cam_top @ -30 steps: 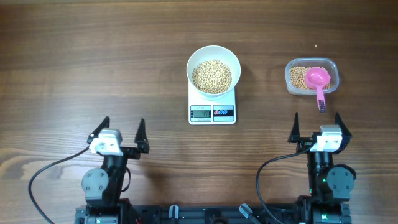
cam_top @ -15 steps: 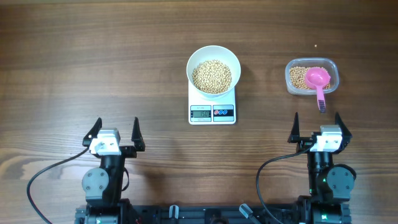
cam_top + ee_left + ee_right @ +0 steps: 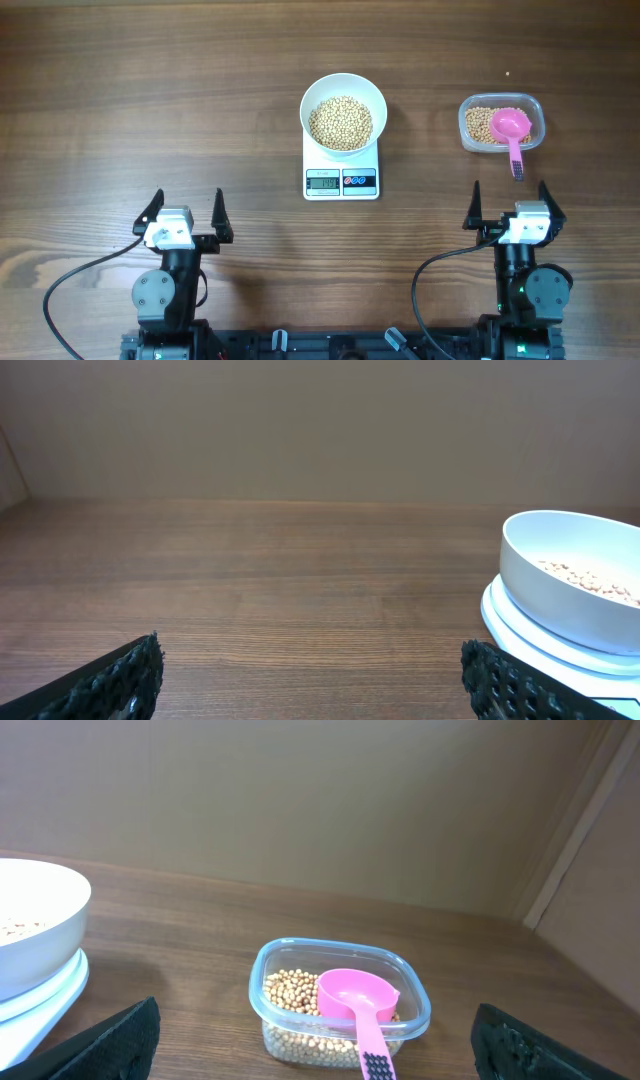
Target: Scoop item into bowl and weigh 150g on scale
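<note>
The left gripper (image 3: pixel 190 201) and right gripper (image 3: pixel 510 196) are both released, empty. The light, stiff pink scoop (image 3: pixel 513 135) lies in the bean tub (image 3: pixel 463 122), right of the scale (image 3: pixel 342 183); best pinched by its slim handle

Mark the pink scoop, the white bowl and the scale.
pink scoop (image 3: pixel 511 126), overhead view, on its round cup.
white bowl (image 3: pixel 305 113), overhead view, on its left rim.
scale (image 3: pixel 323 181), overhead view, on its display.
</note>
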